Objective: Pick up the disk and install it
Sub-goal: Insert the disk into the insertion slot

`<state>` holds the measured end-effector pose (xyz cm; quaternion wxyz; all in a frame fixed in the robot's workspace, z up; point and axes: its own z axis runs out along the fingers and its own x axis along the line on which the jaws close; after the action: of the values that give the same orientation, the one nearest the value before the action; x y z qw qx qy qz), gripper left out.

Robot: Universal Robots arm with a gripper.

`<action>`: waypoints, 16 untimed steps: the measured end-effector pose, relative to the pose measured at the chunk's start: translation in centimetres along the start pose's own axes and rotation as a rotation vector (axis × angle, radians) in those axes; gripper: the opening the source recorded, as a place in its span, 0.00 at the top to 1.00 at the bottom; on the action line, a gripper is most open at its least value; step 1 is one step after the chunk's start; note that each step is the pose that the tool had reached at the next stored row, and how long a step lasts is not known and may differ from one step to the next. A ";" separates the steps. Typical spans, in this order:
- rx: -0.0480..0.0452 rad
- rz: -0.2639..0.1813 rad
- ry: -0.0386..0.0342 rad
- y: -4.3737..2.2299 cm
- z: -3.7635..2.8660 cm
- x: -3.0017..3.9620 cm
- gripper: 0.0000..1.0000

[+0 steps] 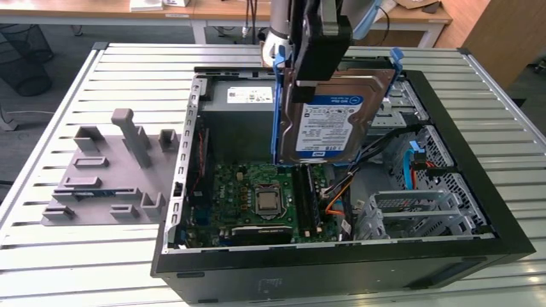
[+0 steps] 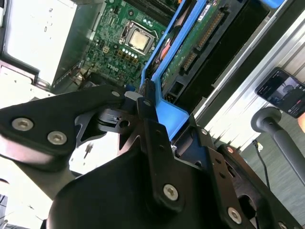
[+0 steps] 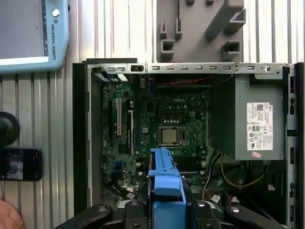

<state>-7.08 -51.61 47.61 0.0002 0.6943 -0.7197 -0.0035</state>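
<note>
Slatted pale metal surface [image 1: 94,262] takes up most of the exterior view, its ribs running side to side. The same slats appear in both wrist views. Beyond it at 12 o'clock are light wooden desks [image 1: 85,9] on white legs [image 1: 198,32], with dark cables [image 1: 252,19] hanging under the edge. A black mesh wastebasket [image 1: 22,64] stands at 10 o'clock on the grey floor [image 1: 47,89]. Brown wooden panel [image 1: 503,32] at 2 o'clock. Lighting is even, soft and indoor.

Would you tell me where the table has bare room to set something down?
Bare slats lie between the grey fixture and the table's near edge, and along the case's side on the exterior view's right. Inside the case is crowded, the disk held above it.
</note>
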 end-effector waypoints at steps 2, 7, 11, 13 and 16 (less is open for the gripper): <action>0.0000 0.000 0.0000 -0.03 0.00 0.00 0.64; 0.0000 0.000 0.0000 -0.05 0.00 0.00 0.64; 0.0000 0.000 0.0001 -0.06 0.00 0.00 0.64; 0.0000 0.000 0.0000 -0.06 0.00 0.00 0.64; -0.0001 0.000 0.0001 -0.08 -0.01 0.24 0.64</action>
<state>-7.01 -51.86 47.61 0.0003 0.6943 -0.7196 -0.0035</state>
